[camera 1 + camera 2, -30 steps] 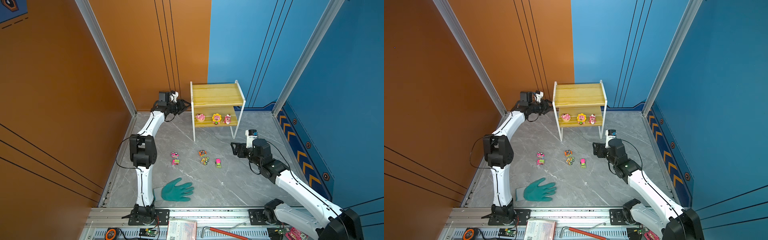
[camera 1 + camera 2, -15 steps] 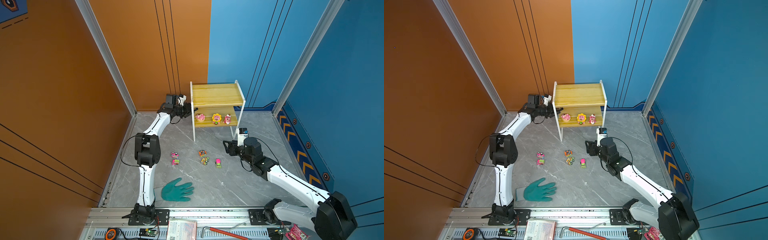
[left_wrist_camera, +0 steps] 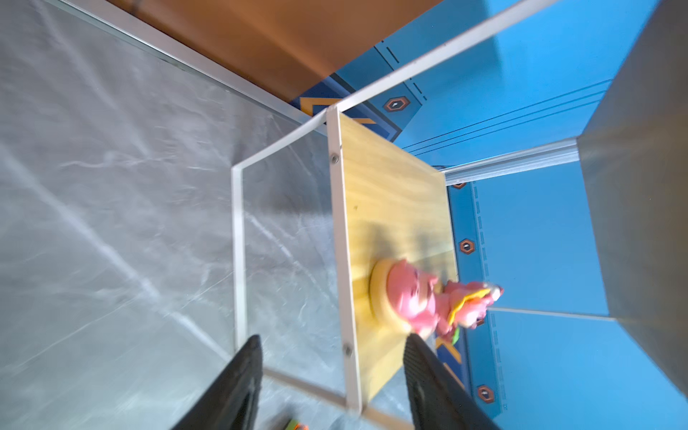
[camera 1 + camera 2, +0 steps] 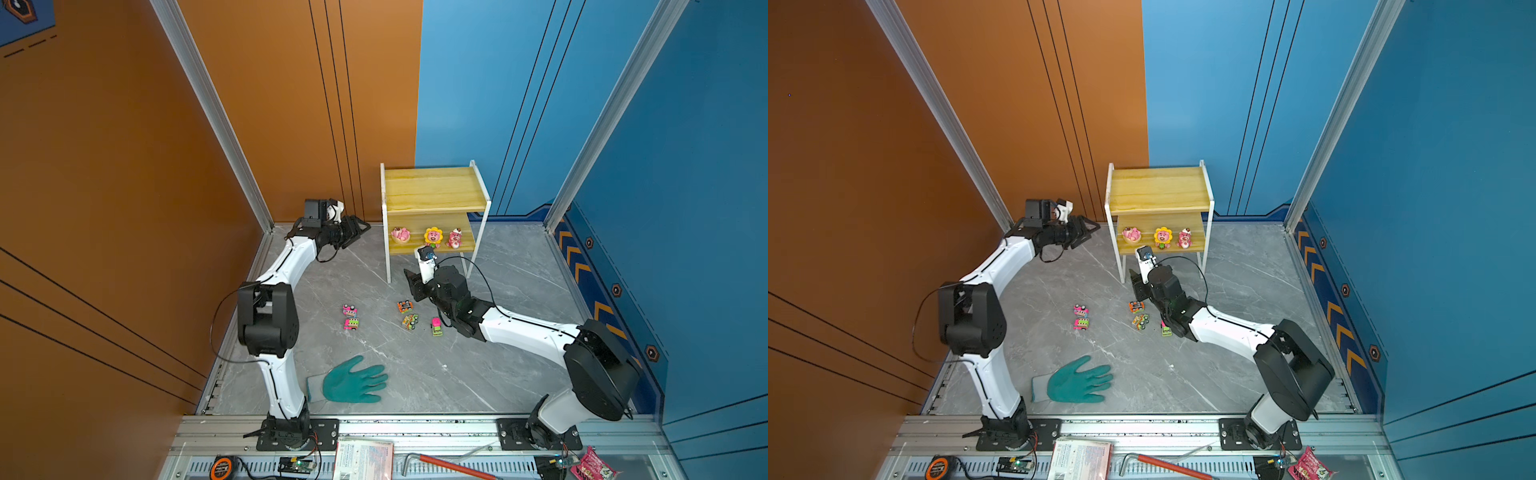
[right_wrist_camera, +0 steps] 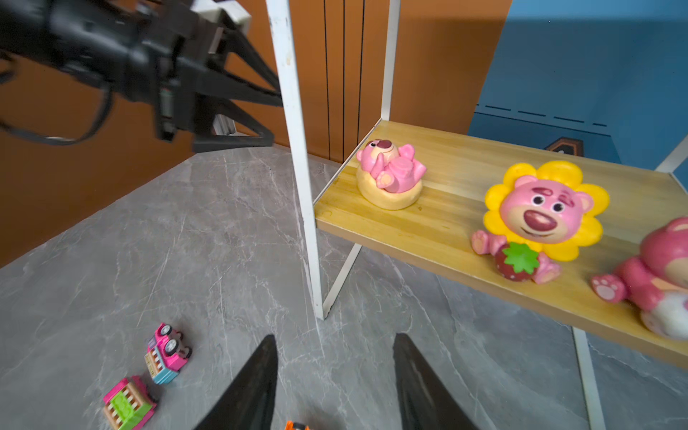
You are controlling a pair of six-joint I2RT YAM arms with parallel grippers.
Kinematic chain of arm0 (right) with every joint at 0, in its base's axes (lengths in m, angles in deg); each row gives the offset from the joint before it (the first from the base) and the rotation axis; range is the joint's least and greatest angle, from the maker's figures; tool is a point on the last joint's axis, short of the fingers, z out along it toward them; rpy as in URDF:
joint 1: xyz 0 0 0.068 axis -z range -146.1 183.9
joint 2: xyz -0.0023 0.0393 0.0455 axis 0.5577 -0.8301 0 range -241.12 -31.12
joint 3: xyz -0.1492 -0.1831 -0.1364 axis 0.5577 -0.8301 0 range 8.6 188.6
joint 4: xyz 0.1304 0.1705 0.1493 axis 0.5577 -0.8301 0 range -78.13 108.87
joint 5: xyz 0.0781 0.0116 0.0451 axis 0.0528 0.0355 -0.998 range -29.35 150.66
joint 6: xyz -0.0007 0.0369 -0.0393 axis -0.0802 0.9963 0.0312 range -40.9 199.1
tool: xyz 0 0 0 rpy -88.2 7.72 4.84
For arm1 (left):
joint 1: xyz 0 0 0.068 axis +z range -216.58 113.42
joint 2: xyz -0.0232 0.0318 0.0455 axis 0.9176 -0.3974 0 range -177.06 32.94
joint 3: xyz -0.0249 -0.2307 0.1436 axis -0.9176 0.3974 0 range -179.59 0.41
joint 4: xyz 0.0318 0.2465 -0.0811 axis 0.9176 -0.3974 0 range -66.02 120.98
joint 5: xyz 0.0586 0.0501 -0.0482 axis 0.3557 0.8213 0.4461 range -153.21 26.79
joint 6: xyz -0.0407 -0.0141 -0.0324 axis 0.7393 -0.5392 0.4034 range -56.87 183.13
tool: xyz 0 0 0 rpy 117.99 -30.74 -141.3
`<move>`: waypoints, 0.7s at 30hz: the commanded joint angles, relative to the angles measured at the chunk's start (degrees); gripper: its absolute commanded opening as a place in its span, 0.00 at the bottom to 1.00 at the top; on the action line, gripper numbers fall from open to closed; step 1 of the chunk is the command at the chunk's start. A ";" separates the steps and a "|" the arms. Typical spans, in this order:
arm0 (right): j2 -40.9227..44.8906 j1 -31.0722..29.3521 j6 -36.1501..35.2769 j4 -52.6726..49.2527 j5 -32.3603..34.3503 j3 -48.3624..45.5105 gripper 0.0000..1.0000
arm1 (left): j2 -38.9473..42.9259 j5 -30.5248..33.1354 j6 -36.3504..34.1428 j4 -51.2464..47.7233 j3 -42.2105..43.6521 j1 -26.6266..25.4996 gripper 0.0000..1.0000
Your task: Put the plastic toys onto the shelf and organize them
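Note:
The shelf (image 4: 434,195) (image 4: 1158,191) stands at the back, with three pink bear toys (image 4: 433,237) (image 5: 540,219) in a row on its lower board. Several toy cars lie on the grey floor in front, among them an orange one (image 4: 405,306) (image 5: 296,425) and two pink ones (image 4: 350,310) (image 5: 167,352). My left gripper (image 4: 359,228) (image 3: 333,342) hovers open and empty just left of the shelf, level with its lower board. Well above the floor in front of the shelf's front left leg, my right gripper (image 4: 411,286) (image 5: 335,338) is open and empty just behind the orange car.
A teal work glove (image 4: 353,380) lies on the floor near the front. The front rail holds a tape measure (image 4: 220,467), a booklet (image 4: 363,459) and a red-handled tool (image 4: 449,465). Orange and blue walls close in the floor on three sides.
My right arm has swung left to the shelf's front leg above the orange car, and its jaws have narrowed. My left gripper has moved slightly away from the shelf's left side.

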 commanded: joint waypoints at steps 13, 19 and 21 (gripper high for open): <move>-10.15 1.89 12.41 7.85 4.80 9.64 0.00 | 30.58 8.51 -16.38 -13.74 22.27 -0.20 0.00; -14.53 2.44 12.92 14.77 2.05 10.88 0.00 | 32.50 11.94 -20.72 -17.82 20.17 -2.47 0.00; -15.49 2.48 12.09 16.70 2.69 10.87 0.00 | 32.20 11.71 -21.04 -17.74 20.12 -2.47 0.00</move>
